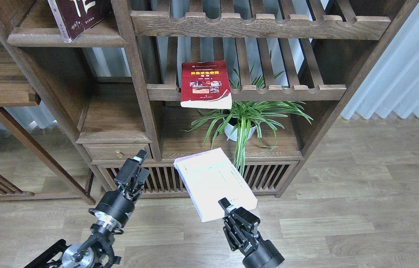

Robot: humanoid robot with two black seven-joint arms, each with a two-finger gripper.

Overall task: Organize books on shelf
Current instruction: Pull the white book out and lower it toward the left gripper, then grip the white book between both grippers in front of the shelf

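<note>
The white book [215, 184] is held in the air in front of the low cabinet doors [198, 178], below and a little left of the potted plant [242, 123]. It is tilted, its cover facing up, with faint lines of print on the right side. The right gripper [228, 206] has its fingers clamped on the book's near edge, one dark finger lying on top of the cover.

The red book [205, 85] lies up and left of the plant, on the slatted rack [268, 91], its near end hanging over the notched front rail. The maroon book [77, 15] with white characters is far up and left of the plant, standing on the flat plank shelf [94, 37], one corner sticking out past the rounded front edge; its top is cut off by the view.

The left gripper [137, 163] hovers left of the white book and apart from it, in front of the small drawer [118, 152] with a brass knob. It points up toward the bookcase and holds nothing. I cannot tell for sure whether its fingers touch.

Behind the bookcase, to the right of the plant, hangs a pale curtain [410, 67], and the floor [361, 208] is wood plank.
</note>
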